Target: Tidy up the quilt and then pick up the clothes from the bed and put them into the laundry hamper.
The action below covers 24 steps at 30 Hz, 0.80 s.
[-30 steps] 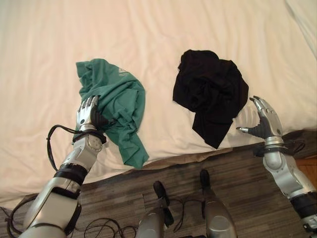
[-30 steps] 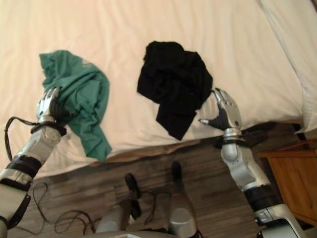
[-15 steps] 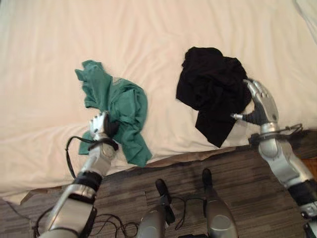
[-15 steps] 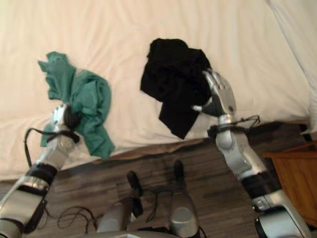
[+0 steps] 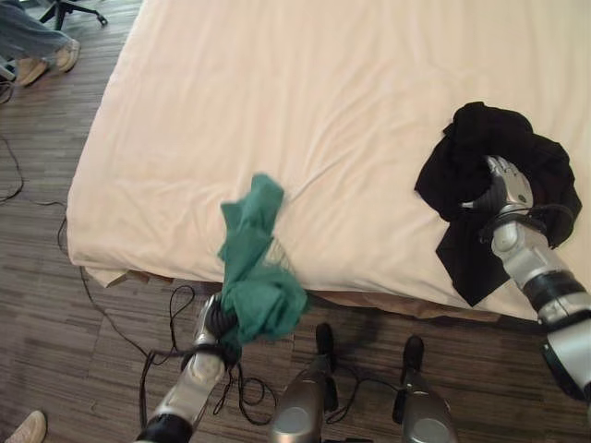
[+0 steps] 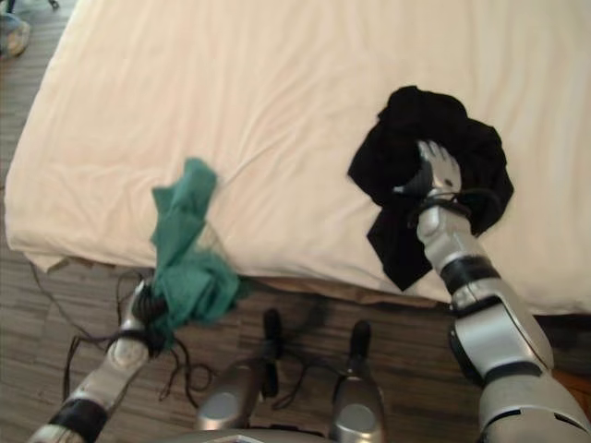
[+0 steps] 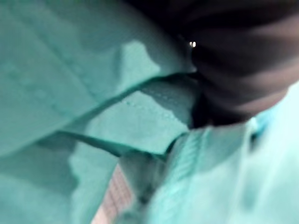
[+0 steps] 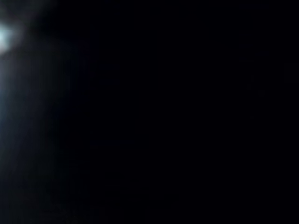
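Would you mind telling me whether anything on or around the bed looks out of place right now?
Yes. The green shirt trails off the bed's near edge toward the floor, bunched round the left hand. The black garment lies crumpled near the edge, one end reaching almost to it, with the right hand on it.

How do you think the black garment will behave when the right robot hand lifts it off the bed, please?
Probably floppy: the black garment lies crumpled, one flap reaching almost to the bed edge. It would likely sag and dangle, as the green garment does from the left robot hand.
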Available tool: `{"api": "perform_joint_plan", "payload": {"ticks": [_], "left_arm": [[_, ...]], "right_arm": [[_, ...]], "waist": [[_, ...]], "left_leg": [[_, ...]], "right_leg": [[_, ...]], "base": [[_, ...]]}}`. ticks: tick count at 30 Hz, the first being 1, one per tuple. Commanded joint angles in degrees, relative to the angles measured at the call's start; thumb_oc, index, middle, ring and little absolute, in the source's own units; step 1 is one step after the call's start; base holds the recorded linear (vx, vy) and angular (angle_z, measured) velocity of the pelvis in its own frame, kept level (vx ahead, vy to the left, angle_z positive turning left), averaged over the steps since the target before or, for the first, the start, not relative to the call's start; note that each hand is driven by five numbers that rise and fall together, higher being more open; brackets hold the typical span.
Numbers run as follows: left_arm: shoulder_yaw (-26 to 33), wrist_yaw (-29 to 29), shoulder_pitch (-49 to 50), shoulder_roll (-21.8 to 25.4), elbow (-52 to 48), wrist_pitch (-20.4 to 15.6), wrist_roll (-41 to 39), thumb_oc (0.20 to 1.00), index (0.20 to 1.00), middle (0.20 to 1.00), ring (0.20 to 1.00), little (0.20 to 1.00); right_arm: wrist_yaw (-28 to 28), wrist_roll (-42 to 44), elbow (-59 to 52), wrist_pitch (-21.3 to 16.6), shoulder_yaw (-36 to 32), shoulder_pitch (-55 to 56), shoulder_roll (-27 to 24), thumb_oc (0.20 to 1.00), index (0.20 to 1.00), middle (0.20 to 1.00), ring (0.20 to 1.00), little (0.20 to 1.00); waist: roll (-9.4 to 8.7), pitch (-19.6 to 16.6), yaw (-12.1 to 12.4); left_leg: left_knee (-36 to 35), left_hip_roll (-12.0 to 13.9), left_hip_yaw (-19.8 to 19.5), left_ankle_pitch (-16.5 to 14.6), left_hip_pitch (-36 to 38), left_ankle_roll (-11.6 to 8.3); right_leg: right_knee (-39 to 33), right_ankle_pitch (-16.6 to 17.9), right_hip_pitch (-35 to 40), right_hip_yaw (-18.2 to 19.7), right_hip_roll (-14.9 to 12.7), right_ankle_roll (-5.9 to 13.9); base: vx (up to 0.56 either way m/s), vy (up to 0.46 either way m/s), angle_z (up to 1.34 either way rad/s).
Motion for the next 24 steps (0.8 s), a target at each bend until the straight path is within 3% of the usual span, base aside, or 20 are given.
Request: {"api": "perform_joint_plan", "payload": {"ticks": [1,2,3,8,13,14,16,24], "left_arm": [[-1.79,-2.37,0.11,5.77,-5.35,-3.0,-6.45,0.2,0.2,0.2,0.2,0.2],[-2.2,-3.34,0.61,6.04,-6.94,-3.36,-7.16,0.2,0.2,0.2,0.2,0.2],[-2.43,-4.34,1.24,6.5,-8.86,-3.3,-7.66,0.2,0.2,0.2,0.2,0.2],[-3.24,-8.69,2.73,7.7,-11.78,-2.93,-6.26,0.2,0.2,0.2,0.2,0.2],[-0.88,-10.5,2.48,7.83,-9.5,-0.8,-1.96,0.2,0.2,0.2,0.2,0.2],[-0.98,-10.5,2.48,7.91,-9.52,-0.8,-1.96,0.2,0.2,0.2,0.2,0.2],[2.12,-11.93,3.29,7.19,-7.41,0.49,1.04,0.2,0.2,0.2,0.2,0.2],[5.5,-10.04,5.02,2.33,-0.18,2.05,1.98,0.2,0.2,0.2,0.2,0.2]], "right_arm": [[1.36,4.12,9.65,2.62,1.96,-4.7,-3.65,1.0,1.0,1.0,1.0,1.0],[1.79,5.2,11.52,2.92,0.94,-4.41,-4.38,0.545,0.545,0.545,0.545,0.545],[2.04,6.95,12.9,3.09,-0.86,-3.59,-5.11,0.2,0.2,0.2,0.2,0.2],[4.12,9.97,8.86,1.49,-5.49,6.52,-4.31,0.2,0.2,0.2,0.2,0.2],[4.27,14.38,-10.44,-1.5,-16.22,30.23,1.76,0.2,0.2,0.2,0.2,0.2],[4.28,14.33,-10.7,-1.38,-16.41,30.5,1.81,0.2,0.2,0.2,0.2,0.2],[8.7,16.64,-22.56,-4.32,-21.01,47.01,8.5,0.2,0.2,0.2,0.2,0.2],[17.89,24.61,-25.96,-6.04,-19.61,61.01,18.1,0.2,0.2,0.2,0.2,0.2]], "waist": [[-1.27,-0.7,2.03],[-0.93,-0.73,2.06],[-0.78,-0.92,2.02],[-2.43,-2.05,0.54],[-6.79,-3.66,-3.12],[-6.86,-3.81,-2.99],[-9.8,-5.78,-6.4],[-13.23,-8.57,-9.35]], "left_leg": [[-0.16,0.39,0.28,-3.87,-0.27,-4.47],[-0.16,0.27,0.16,-3.83,-0.43,-4.49],[-0.16,0.19,0.04,-3.99,-0.39,-4.51],[-0.16,0.39,1.19,-5.05,0.02,-4.04],[-0.16,0.71,3.77,-7.44,2.95,-3.05],[-0.16,0.68,3.8,-7.27,2.77,-3.02],[-0.16,1.02,6.31,-9.07,5.67,-2.51],[-0.16,1.3,10.15,-10.79,10.19,-1.86]], "right_leg": [[5.3,-5.74,-5.26,0.7,-2.78,2.28],[5.24,-5.67,-5.16,0.41,-2.99,2.39],[4.98,-5.61,-4.83,0.11,-3.13,2.54],[3.48,-5.31,-4.04,0.43,-3.01,3.03],[2.66,-5.16,-2.59,2.63,-2.51,3.47],[2.58,-4.97,-2.75,2.67,-2.53,3.44],[2.12,-4.58,-1.61,4.39,-2.15,3.99],[3.17,-3.99,-0.56,7.84,-1.83,4.95]], "base": [[-0.02,0.04,0.32],[-0.01,0.046,0.31],[0.0,0.05,0.25],[0.02,0.049,0.13],[0.06,0.044,-0.04],[0.09,0.068,-0.32],[0.11,0.105,-0.43],[0.03,0.092,-0.48]]}}
